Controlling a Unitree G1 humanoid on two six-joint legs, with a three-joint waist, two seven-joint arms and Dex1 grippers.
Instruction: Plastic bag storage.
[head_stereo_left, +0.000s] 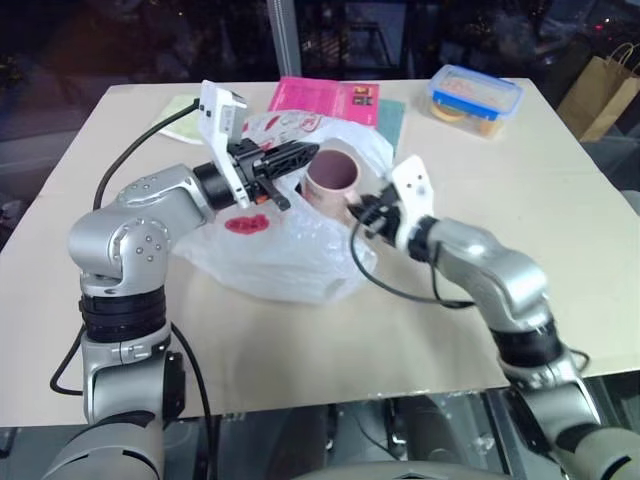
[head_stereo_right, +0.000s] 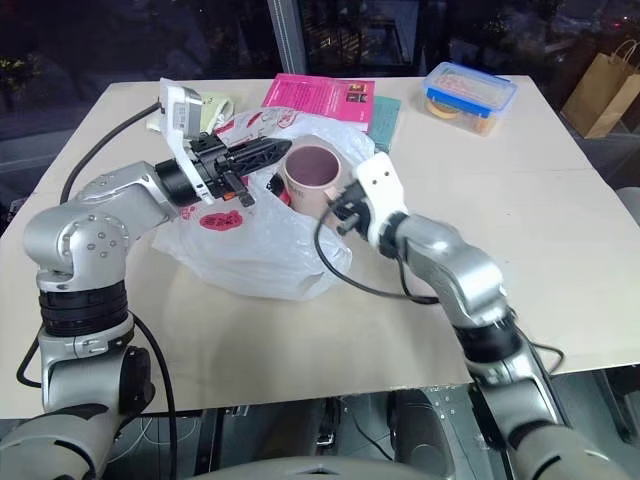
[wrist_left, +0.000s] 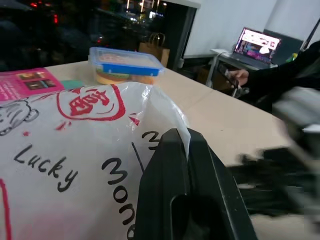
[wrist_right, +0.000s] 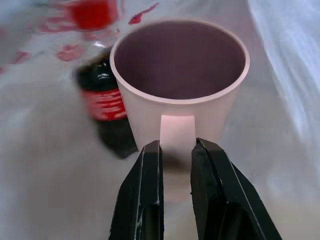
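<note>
Inside plastic bag (head_stereo_left: 290, 255): pink cup (wrist_right: 180, 85) gripped by right gripper (wrist_right: 175, 150), cola bottle (wrist_right: 105, 107); left gripper (head_stereo_right: 275, 152) pinches bag rim.

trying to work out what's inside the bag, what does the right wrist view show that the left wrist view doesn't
Right wrist view alone: a pink cup standing upright inside the plastic bag, a dark bottle with a red label beside it, and the right end effector, its fingers around the cup's handle.

Left wrist view alone: the bag's outer printed face, the left end effector shut on its edge, a blue-lidded container, a pink book and a laptop beyond the table.

Both share the bag with its red marks.
</note>
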